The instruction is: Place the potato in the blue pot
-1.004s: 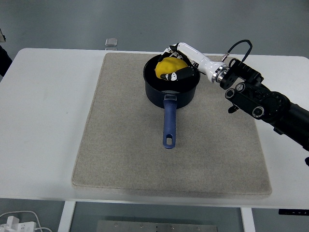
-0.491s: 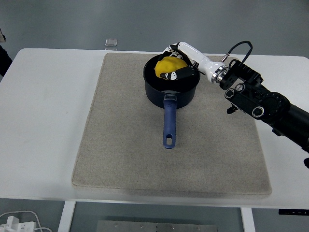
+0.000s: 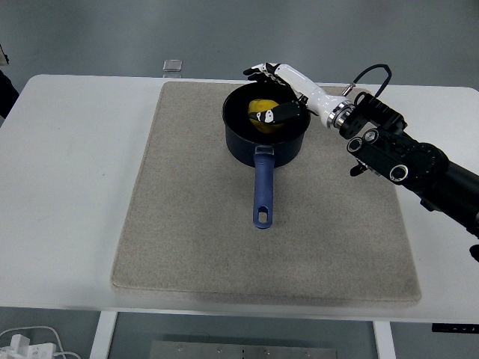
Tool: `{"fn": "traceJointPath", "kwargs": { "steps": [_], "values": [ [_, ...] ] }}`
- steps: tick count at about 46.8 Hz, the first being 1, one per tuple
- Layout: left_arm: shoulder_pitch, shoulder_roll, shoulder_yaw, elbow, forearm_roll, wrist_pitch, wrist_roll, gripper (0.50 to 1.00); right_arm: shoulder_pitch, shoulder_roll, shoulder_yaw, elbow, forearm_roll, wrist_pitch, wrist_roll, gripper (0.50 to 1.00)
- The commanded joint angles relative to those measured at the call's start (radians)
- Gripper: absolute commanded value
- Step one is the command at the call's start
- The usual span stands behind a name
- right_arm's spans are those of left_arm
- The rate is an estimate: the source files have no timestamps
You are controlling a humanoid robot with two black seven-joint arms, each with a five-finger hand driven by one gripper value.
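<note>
The blue pot (image 3: 263,152) stands at the back of the beige mat (image 3: 202,224), its long handle (image 3: 261,194) pointing toward me. The yellow potato (image 3: 261,109) lies low inside the pot. My right hand (image 3: 269,91) reaches in from the right over the pot's far rim. Its fingers (image 3: 260,72) are spread above the rim and the thumb (image 3: 283,113) hangs just beside the potato. The hand holds nothing. The left arm is out of view.
A small square grey object (image 3: 173,66) is beyond the white table's far edge, behind the mat's back left corner. White cables (image 3: 30,345) show below the table's near edge at the left.
The right hand's fingers have opened and lifted off the potato. The potato has dropped from rim height down into the pot.
</note>
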Motion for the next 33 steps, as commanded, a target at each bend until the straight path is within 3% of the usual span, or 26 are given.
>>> {"fn": "traceJointPath", "kwargs": {
  "steps": [1, 9, 27, 33],
  "values": [
    [0.0, 0.0, 0.0, -0.001, 0.002, 0.0, 0.0, 0.999, 0.001, -0.002, 0.0, 0.0, 0.007, 0.0, 0.0, 0.919],
    [0.0, 0.0, 0.002, -0.002, 0.002, 0.0, 0.0, 0.999, 0.007, -0.008, 0.009, 0.0, 0.067, 0.0, -0.001, 0.919],
    [0.0, 0.0, 0.0, -0.001, 0.002, 0.0, 0.0, 0.999, -0.008, -0.031, 0.165, 0.0, 0.275, 0.011, -0.006, 0.919],
    [0.0, 0.0, 0.0, -0.001, 0.002, 0.0, 0.0, 0.999, -0.016, -0.055, 0.211, -0.001, 0.433, 0.017, -0.084, 0.919]
  ]
}}
